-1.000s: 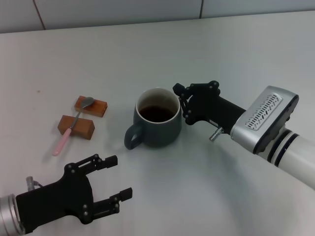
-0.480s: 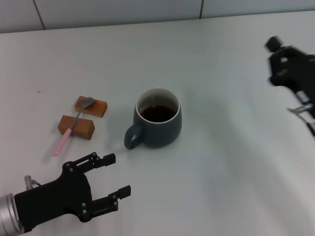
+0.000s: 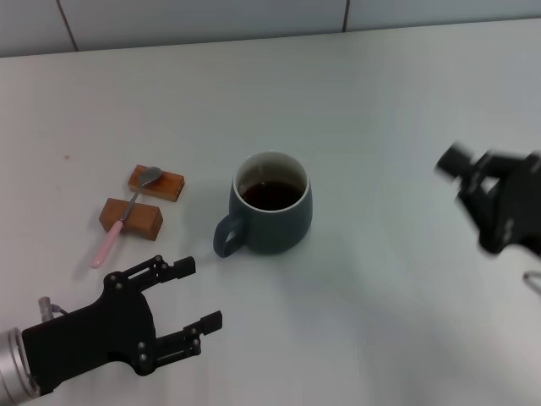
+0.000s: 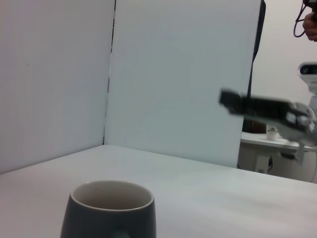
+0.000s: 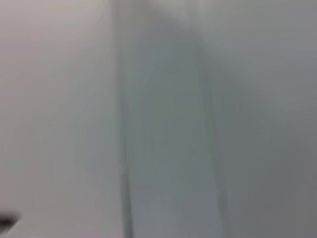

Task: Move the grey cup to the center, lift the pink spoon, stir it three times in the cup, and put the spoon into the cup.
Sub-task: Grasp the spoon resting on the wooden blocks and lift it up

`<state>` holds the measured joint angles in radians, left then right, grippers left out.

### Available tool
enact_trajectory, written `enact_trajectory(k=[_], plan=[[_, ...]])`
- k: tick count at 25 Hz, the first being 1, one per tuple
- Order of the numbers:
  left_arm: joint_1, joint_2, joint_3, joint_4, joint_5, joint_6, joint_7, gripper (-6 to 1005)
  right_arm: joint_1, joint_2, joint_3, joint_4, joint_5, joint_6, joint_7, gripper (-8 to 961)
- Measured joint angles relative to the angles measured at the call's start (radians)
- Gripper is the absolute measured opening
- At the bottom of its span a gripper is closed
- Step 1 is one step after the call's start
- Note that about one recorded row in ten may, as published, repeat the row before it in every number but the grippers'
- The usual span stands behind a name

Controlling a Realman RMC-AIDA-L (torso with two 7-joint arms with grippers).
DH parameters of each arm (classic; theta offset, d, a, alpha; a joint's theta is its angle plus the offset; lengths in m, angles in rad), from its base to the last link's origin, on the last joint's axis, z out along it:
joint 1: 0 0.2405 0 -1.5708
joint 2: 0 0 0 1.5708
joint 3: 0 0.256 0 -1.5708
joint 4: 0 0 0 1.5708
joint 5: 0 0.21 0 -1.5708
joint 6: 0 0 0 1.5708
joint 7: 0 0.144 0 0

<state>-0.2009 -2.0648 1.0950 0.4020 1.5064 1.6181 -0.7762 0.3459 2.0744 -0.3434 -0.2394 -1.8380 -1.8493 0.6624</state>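
Head view shows the grey cup [image 3: 270, 203] mid-worktop, holding dark liquid. I judge the spoon pickup is next: the pink spoon [image 3: 124, 220] lies bridged across two wooden blocks [image 3: 144, 203] toward the left edge. My left gripper [image 3: 184, 296] hovers near the front edge, fingers wide (approach the handle squarely). The right gripper [image 3: 494, 199] is blurred at the right edge; I cannot tell its spread.
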Motion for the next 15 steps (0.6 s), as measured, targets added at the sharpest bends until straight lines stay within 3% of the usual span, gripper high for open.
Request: enact_trajectory(k=[8,15], plan=[[0.000,0.000,0.000,0.000,0.000,0.001,0.000,765,-0.015,0.000,-0.036,-0.054,-0.238,0.091,-0.007,9],[0.007,0.000,0.004,0.000,0.000,0.004,0.000,766,-0.022,0.001,-0.047,-0.062,-0.281,0.170,-0.018,69]])
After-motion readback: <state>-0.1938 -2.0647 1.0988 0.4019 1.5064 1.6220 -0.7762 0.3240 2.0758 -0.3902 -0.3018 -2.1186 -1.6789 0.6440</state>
